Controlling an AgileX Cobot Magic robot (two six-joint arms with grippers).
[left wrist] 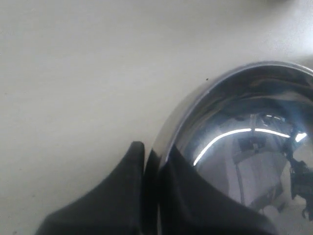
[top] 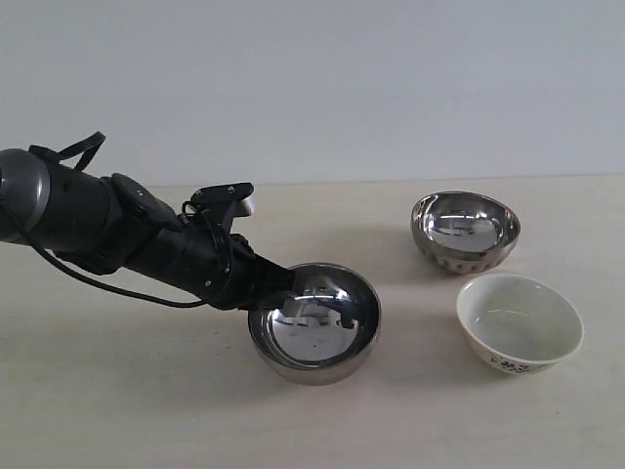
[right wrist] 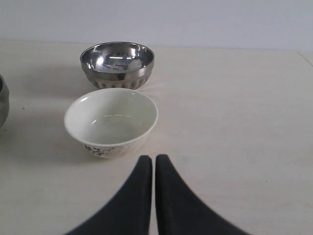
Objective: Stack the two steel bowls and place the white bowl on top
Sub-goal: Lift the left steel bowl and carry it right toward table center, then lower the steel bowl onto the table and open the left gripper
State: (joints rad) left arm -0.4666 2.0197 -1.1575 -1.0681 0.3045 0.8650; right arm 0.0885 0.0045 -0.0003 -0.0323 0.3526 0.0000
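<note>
A smooth-sided steel bowl (top: 315, 322) sits at the centre of the table, tilted a little. My left gripper (top: 262, 289) is shut on its back-left rim, one finger (left wrist: 115, 196) outside the wall and one inside the smooth steel bowl (left wrist: 244, 147). The dimpled steel bowl (top: 465, 231) stands at the back right, also seen as the dimpled steel bowl (right wrist: 117, 63). The white bowl (top: 519, 321) with its dark floral mark rests in front of it. In the right wrist view the white bowl (right wrist: 111, 121) lies just beyond my right gripper (right wrist: 154, 160), which is shut on nothing.
The pale tabletop (top: 117, 391) stretches out round the bowls, with a plain wall behind. The edge of the smooth steel bowl (right wrist: 2, 100) shows in the right wrist view.
</note>
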